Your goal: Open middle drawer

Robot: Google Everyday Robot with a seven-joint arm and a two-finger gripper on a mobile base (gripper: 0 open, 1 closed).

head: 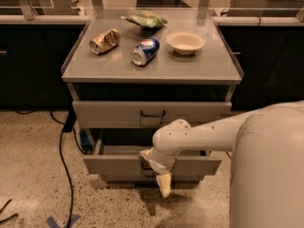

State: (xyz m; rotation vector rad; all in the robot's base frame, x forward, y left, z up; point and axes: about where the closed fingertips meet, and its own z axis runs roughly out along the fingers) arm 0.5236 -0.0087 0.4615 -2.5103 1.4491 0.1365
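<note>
The middle drawer [109, 165] is a shallow grey metal drawer and stands pulled partly out of the cabinet, its inside showing behind the front. My gripper [159, 171] is at the centre of that drawer front, right where the handle sits, and covers most of the handle. My white arm [204, 134] reaches in from the right. The taller top drawer front [104, 114] above is closed, and its dark loop handle [152, 113] is in plain view. The lowest drawer front [118, 178] shows only as a thin strip under the middle drawer.
On the cabinet top [190, 68] lie a crushed can [104, 41], a blue soda can [145, 51], a green chip bag [145, 20] and a white bowl [185, 42]. A black cable [61, 151] runs down the floor at the left. Dark counters stand behind.
</note>
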